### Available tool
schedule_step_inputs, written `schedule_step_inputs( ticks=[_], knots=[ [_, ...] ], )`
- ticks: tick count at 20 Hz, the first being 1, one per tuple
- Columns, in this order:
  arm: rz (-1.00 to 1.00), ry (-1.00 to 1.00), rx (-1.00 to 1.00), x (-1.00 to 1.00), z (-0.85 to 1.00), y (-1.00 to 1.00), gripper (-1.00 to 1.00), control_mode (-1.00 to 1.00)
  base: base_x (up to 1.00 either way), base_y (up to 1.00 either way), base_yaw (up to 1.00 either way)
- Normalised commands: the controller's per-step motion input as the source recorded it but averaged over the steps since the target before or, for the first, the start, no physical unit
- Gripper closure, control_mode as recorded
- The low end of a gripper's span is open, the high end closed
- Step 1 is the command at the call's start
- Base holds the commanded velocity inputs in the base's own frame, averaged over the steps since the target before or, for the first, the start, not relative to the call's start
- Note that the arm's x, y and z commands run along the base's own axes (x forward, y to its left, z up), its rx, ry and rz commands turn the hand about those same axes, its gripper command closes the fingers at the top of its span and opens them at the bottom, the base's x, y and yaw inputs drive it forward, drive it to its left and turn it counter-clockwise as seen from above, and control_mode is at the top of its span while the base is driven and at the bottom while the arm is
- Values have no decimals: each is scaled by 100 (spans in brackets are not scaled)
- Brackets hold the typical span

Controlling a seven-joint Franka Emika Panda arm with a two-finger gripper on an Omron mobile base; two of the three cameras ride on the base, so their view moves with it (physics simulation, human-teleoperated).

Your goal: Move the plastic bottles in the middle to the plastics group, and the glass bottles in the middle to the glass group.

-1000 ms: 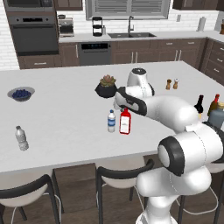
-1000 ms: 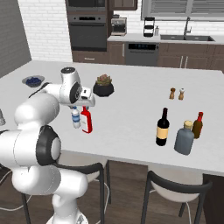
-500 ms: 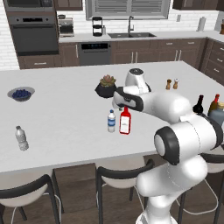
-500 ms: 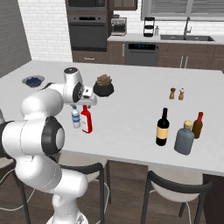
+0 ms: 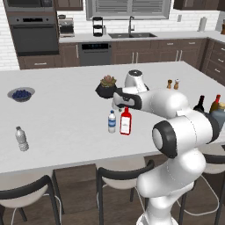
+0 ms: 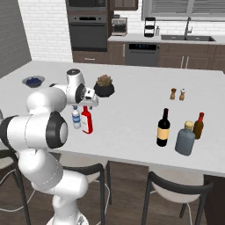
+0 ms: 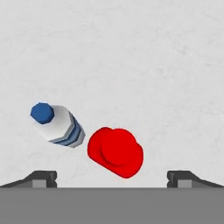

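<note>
A small clear water bottle with a blue label (image 5: 112,121) (image 6: 77,118) stands mid-counter. A flat red bottle with a white label (image 5: 125,121) (image 6: 86,119) is close beside it. My gripper (image 5: 120,104) (image 6: 87,103) (image 7: 112,179) hangs open just above them, pointing down. The hand view looks down on the red bottle's top (image 7: 116,152) between the fingertips (image 7: 41,178), with the water bottle (image 7: 57,124) off to the left. A greyish-labelled water bottle (image 5: 21,138) stands alone at far left. At the right, a dark wine bottle (image 6: 163,128) stands by a grey-blue jug (image 6: 185,138) and an amber bottle (image 6: 198,125).
A potted plant (image 5: 105,87) (image 6: 104,86) sits just behind the gripper. A bowl of blueberries (image 5: 20,93) is at the far left and two shakers (image 6: 177,93) at the back right. Stools (image 5: 118,173) line the counter's near edge.
The hand has shifted a little to the left in the left base view, over the two middle bottles. Its jaws stay open. No bottle has moved.
</note>
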Motion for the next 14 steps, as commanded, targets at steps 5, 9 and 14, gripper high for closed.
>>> schedule_step_inputs(
  ticks=[5,9,14],
  knots=[
    [0,0,0,2,-10,-2,-100,-100,0,0,0],
    [0,0,0,3,-7,-2,-100,-100,0,0,0],
    [0,0,-1,10,-1,-1,-100,-100,0,0,0]
  ],
)
